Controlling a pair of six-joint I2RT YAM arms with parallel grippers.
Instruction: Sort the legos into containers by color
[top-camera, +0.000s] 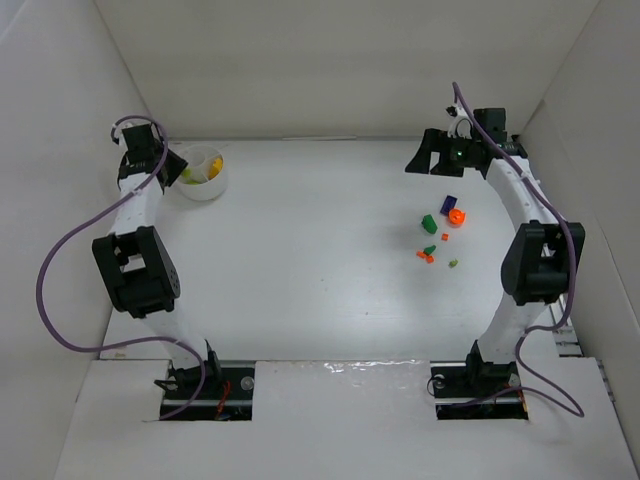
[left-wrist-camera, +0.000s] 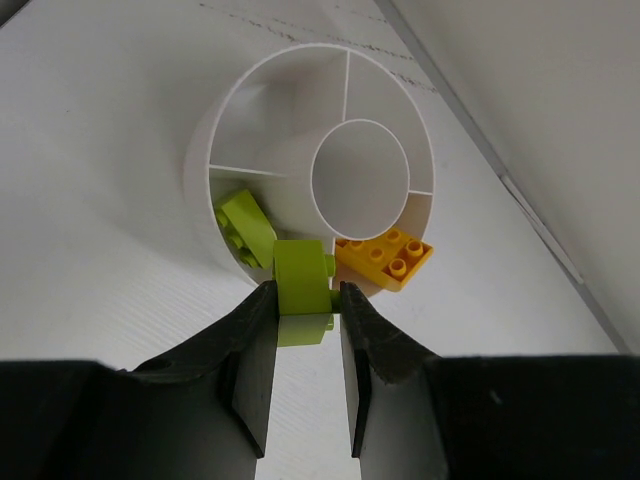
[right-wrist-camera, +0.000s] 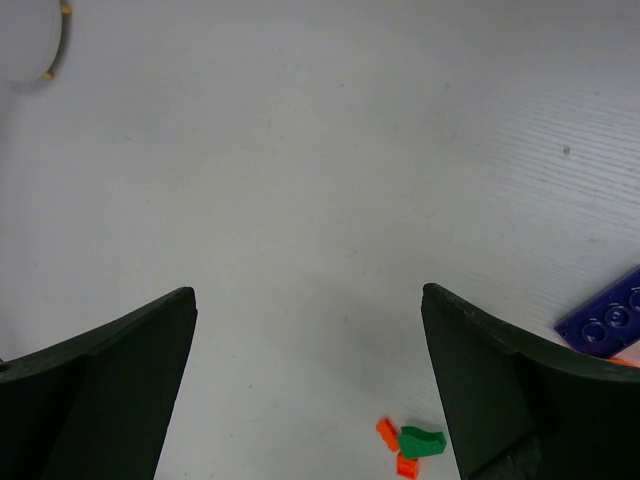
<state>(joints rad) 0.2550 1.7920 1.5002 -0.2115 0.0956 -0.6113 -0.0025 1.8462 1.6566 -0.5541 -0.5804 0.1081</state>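
**Bowl part-filled, more bricks loose**

The white bowl (top-camera: 205, 190) stands upright at the table's 10 o'clock. It has a round centre well ringed by sections. A lime brick (left-wrist-camera: 243, 228) lies tilted in the 7 o'clock section and a yellow brick (left-wrist-camera: 385, 258) in the 5 o'clock one. A second lime brick (left-wrist-camera: 302, 272) is pinched in the left gripper (left-wrist-camera: 303, 292) at the rim's 6 o'clock. Loose at the table's 3 o'clock are a blue brick (top-camera: 449, 203), an orange brick (top-camera: 457, 216) and a green brick (top-camera: 428, 222).

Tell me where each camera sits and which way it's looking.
Top external: above and behind, looking down on the table; both arms show.
Left wrist: faces the white bowl; left gripper pinching a lime brick shows.
Right wrist: faces down at the table; open right gripper shows.
Shared: top and left wrist both see the bowl.
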